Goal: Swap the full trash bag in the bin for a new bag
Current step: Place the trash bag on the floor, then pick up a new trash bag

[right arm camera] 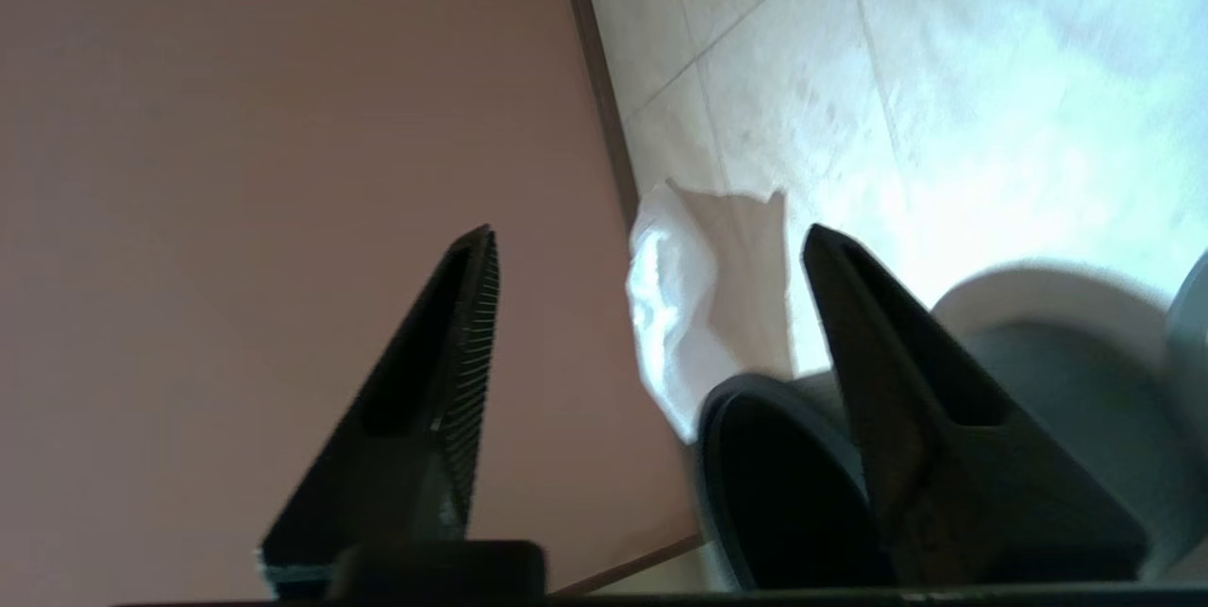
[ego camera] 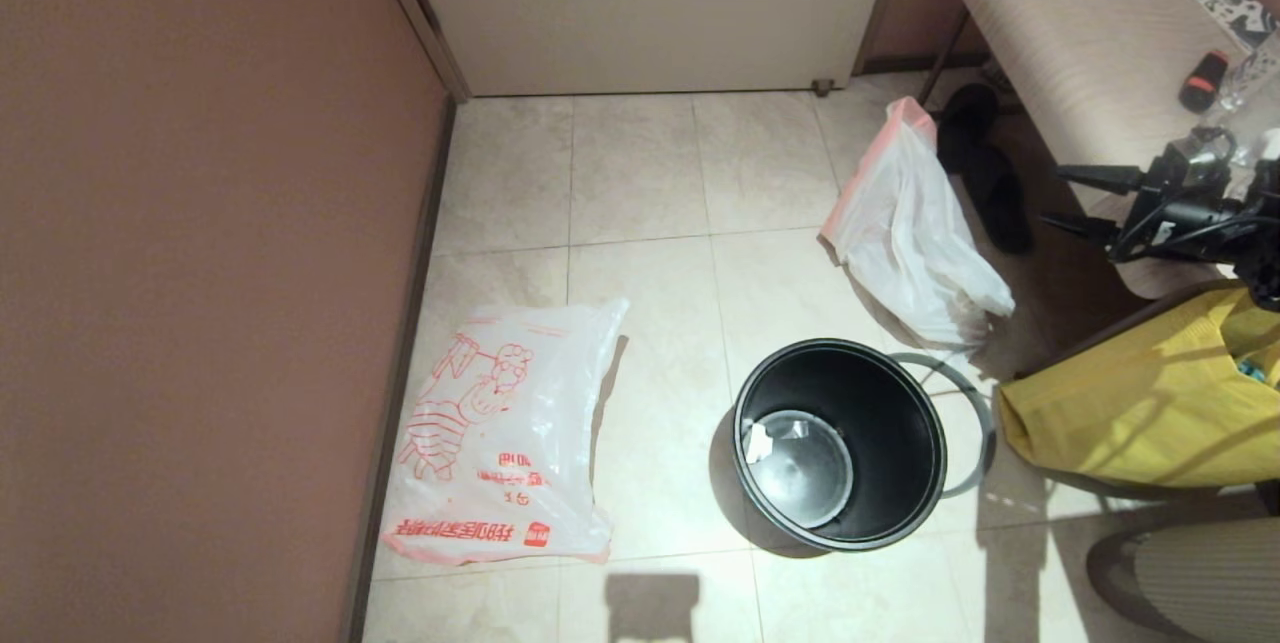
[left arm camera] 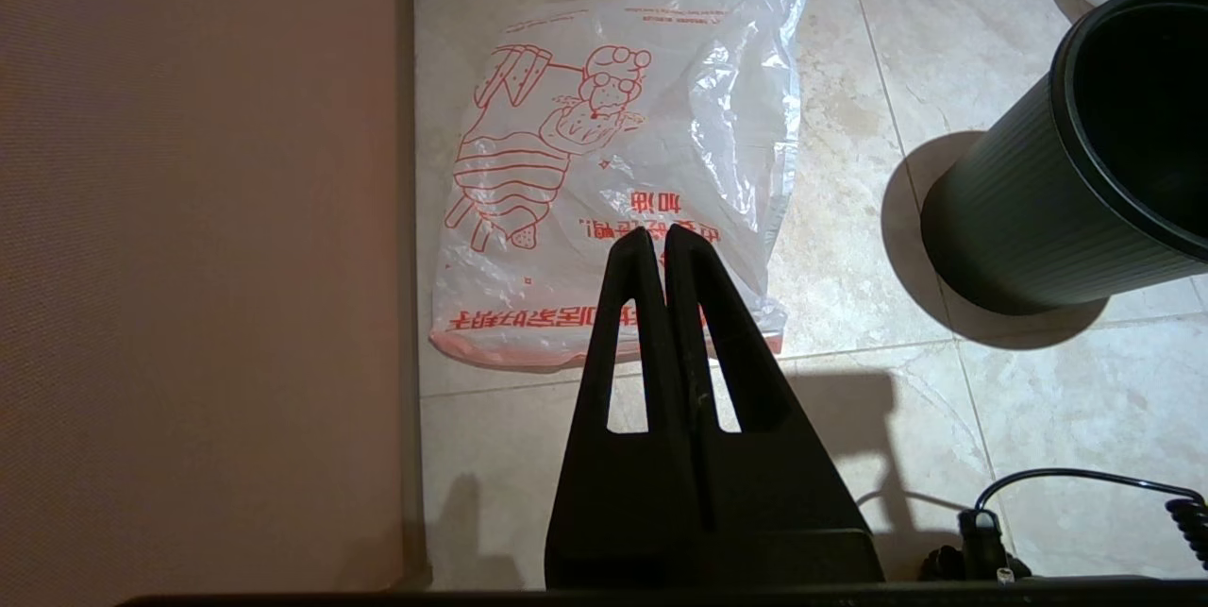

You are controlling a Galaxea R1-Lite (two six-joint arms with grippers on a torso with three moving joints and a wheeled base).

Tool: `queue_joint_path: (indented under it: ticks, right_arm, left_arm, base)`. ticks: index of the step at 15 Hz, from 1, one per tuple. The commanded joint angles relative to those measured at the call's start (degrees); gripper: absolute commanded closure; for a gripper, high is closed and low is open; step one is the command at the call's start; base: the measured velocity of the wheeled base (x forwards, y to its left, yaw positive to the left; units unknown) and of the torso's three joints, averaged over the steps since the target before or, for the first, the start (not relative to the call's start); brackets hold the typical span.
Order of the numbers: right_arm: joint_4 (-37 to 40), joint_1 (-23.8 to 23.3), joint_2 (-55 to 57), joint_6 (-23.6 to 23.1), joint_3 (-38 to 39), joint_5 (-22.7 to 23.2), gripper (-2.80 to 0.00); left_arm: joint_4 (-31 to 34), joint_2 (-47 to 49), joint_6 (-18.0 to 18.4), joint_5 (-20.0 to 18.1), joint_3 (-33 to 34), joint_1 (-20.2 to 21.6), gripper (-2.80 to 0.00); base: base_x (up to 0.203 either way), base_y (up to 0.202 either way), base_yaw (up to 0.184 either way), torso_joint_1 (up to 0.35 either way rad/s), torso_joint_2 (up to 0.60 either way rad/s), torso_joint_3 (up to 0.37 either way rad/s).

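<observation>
Pincer [ego camera: 1058,196] open beside crumpled bag [ego camera: 915,233]

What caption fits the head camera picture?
Empty bin, full trash bag beside it, new bag flat by the wall.

Head view: high, looking steeply down at the beige tiled floor [ego camera: 640,183]. Left wrist view: low, close behind its gripper [left arm camera: 661,244], facing floor. Right wrist view: tilted, facing the pink wall [right arm camera: 283,116]. All share the round black plastic bin [ego camera: 840,443].
</observation>
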Motion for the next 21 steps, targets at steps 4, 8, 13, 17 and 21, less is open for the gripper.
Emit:
queue_joint_path:
  ticks: [4,8,13,17,21]
  right_arm:
    - [17.79,-0.15,-22.29,-0.93,14.33,0.35,-2.8]
    - [27.76,3.59,-19.03,-6.1,11.64,-0.5,0.0]
    - [36.13,20.17,-12.21,-26.38,5.28,-27.69,0.0]
    - [44.72,22.99,-18.58,-34.3,5.18,-36.05,0.0]
    - [52.7,24.62,-29.42,-44.2,15.52,-46.9,0.0]
  left_arm:
    - [0.0,0.02,-0.02,-0.01,0.01,0.01,0.0]
    - [0.0,0.02,-0.02,-0.01,0.01,0.01,0.0]
    - [0.0,0.02,-0.02,-0.01,0.01,0.01,0.0]
    - [0.0,0.02,-0.02,-0.01,0.01,0.01,0.0]
    - [0.0,0.02,-0.02,-0.01,0.01,0.01,0.0]
  base:
    - [0.0,0.0,0.0,0.0,0.0,0.0]
    - [0.0,0.0,0.0,0.0,0.0,0.0]
    - [0.0,0.0,0.0,0.0,0.0,0.0]
    - [0.0,0.0,0.0,0.0,0.0,0.0]
    - [0.0,0.0,0.0,0.0,0.0,0.0]
